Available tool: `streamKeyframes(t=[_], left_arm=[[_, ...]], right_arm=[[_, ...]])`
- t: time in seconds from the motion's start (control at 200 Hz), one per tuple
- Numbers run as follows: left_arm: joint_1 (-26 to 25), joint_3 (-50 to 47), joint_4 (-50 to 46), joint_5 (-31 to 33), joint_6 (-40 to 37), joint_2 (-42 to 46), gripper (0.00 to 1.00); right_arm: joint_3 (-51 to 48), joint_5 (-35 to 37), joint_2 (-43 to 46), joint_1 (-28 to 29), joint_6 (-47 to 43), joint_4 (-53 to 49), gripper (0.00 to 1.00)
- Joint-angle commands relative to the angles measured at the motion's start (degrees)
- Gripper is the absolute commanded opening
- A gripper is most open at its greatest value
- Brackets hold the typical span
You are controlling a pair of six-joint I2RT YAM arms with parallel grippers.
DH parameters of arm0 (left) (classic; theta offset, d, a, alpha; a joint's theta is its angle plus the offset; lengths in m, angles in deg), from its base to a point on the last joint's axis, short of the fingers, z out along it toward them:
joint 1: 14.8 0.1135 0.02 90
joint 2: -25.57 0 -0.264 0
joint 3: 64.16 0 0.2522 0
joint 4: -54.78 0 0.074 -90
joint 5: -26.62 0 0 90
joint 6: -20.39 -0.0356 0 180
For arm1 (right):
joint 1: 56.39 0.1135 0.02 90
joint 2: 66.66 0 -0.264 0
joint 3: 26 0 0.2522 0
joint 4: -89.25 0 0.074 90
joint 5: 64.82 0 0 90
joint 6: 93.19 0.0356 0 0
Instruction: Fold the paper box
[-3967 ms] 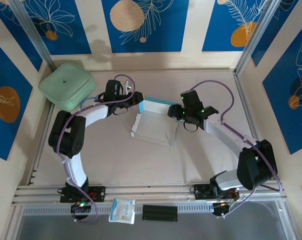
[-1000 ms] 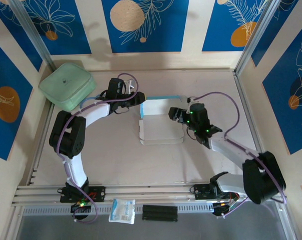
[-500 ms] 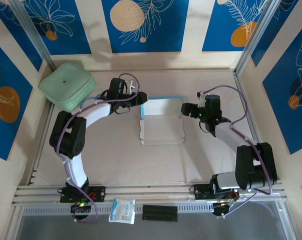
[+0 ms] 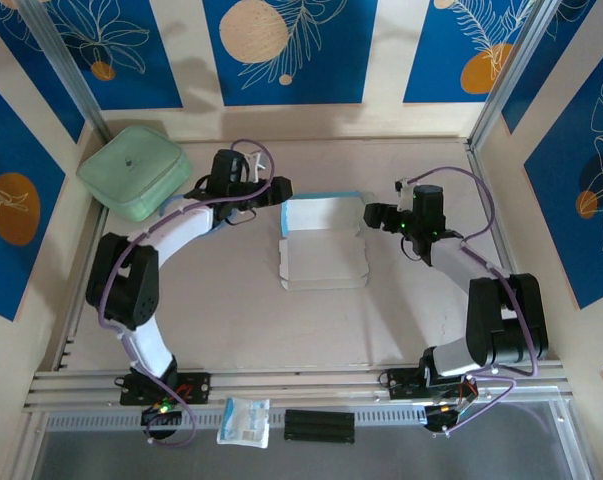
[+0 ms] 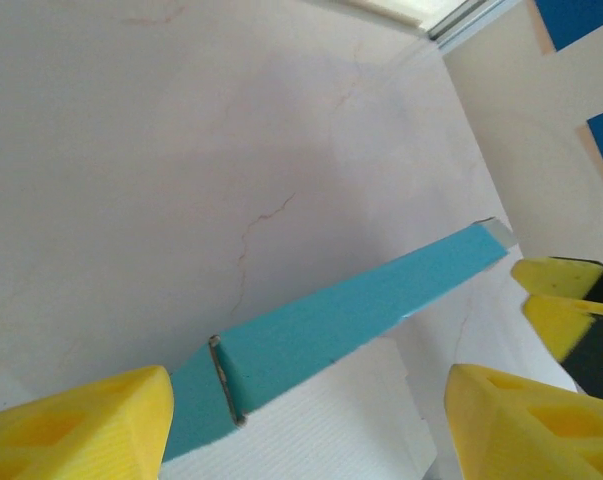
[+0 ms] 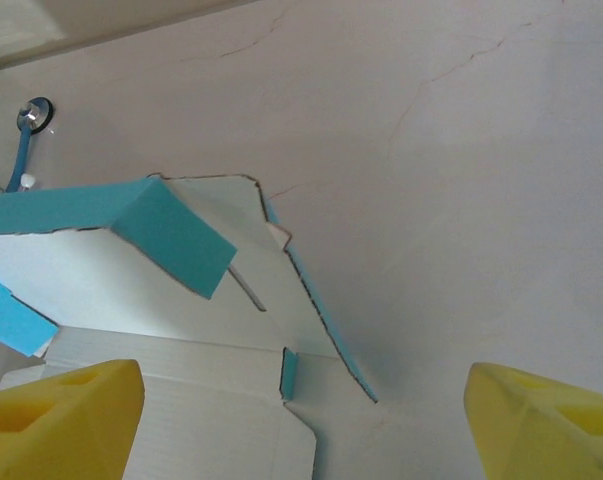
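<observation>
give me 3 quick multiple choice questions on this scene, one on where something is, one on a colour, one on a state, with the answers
1. Where on the table does the pale green case lie, in the top view?
A. far left corner
B. near right corner
C. dead centre

2. What colour is the raised side of the paper box in the left wrist view?
A. red
B. light blue
C. black

3. How does the right end effector stand?
A. shut on the box
B. open, holding nothing
C. shut, empty

Answers:
1 A, the case sits where the back and left walls meet.
2 B, a light blue strip runs along above the white inner face.
3 B, its yellow fingers stand wide apart with nothing gripped between them.
</observation>
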Motion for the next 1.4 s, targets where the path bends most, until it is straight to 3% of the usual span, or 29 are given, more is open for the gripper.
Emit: streamKeyframes(t=[0.0,0.2,0.405,0.615,1.045,1.236,1.396], left_arm=[[-2.55,-2.44,-1.61,3.65,-1.63,7.27,0.72],[-13.95,-5.51,-9.66,20.12,-6.02,14.83,0.65],[-21.76,-6.84,-10.09,25.67,-6.85,15.46,0.59],[-22.35,-4.34,-13.81,25.52,-6.95,12.14,0.59],[-23.47,-4.14,-14.67,25.5,-4.63,8.02,0.54],[-23.49,-4.38,-15.93,27.4,-2.67,7.15,0.49],[-23.47,-4.27,-16.32,27.95,0.15,4.72,0.42]], right_arm=[[2.77,-2.63,-1.79,-0.9,-1.71,-0.82,0.81],[5.72,-4.92,-4.99,-2.13,-2.19,-2.08,0.66],[8.46,-5.73,-7.35,-1.87,-2.05,-4.11,0.6],[9.78,-6.21,-8.22,-1.1,-2.56,-5.98,0.47],[10.53,1.79,-8.36,4.48,-3.55,-7.63,0.22],[8.84,11.47,-6.51,8.85,-4.2,-6.46,0.11],[6.59,21.74,-4.36,14.15,-3.99,-4.09,0.08]])
